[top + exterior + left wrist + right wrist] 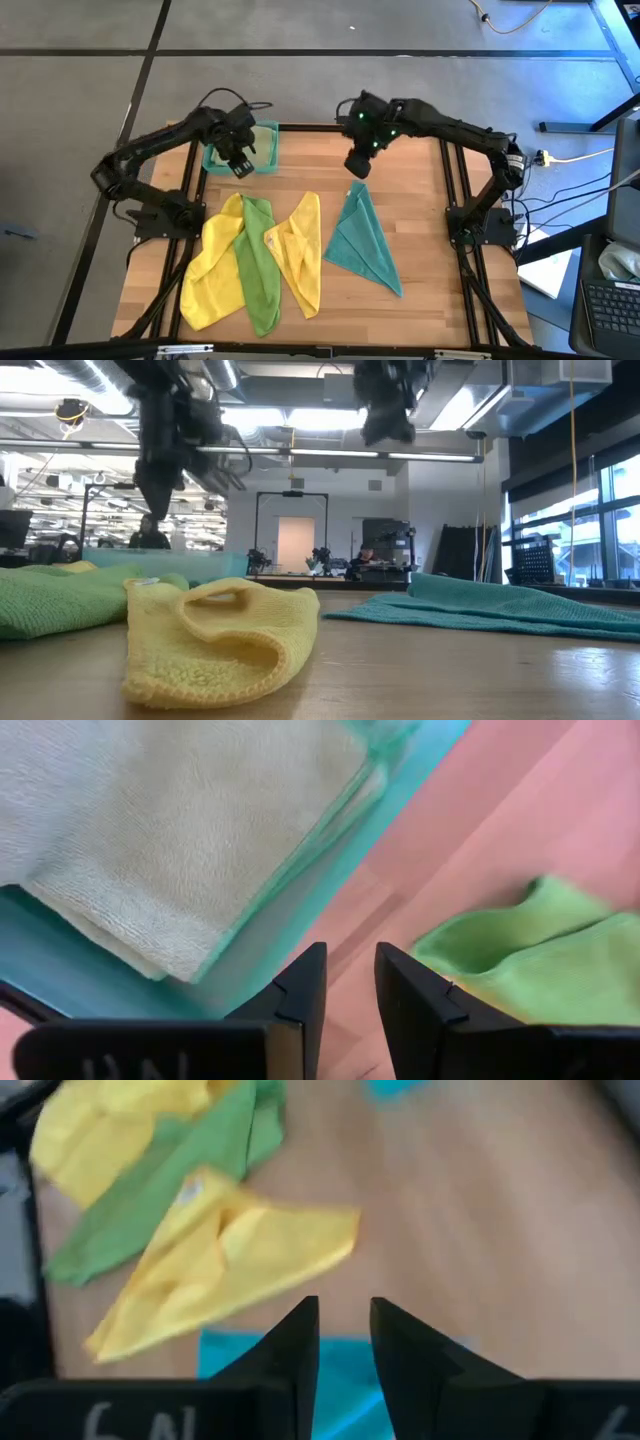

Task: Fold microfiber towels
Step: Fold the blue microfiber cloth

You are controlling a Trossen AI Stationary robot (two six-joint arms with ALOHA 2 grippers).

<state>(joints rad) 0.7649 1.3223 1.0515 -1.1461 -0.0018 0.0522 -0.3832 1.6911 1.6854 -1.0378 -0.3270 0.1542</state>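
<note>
Four microfiber towels lie spread on the wooden table: a yellow one (212, 268), a bright green one (258, 265), a second yellow one (298, 250) and a teal one (362, 240). A pale olive towel (190, 830) lies folded in the teal tray (268, 160). My left gripper (238, 167) hangs over the tray's near edge, pointing down. Its fingers (305, 995) stand a little apart with nothing between them. My right gripper (357, 168) hovers above the teal towel's far corner (355, 188). It is also narrowly open and empty (345, 1320).
The tray stands at the table's far left. Bare wood shows between the tray and the towels, and to the right of the teal towel. In the low view the crumpled yellow towel (220, 640) lies nearest the front edge.
</note>
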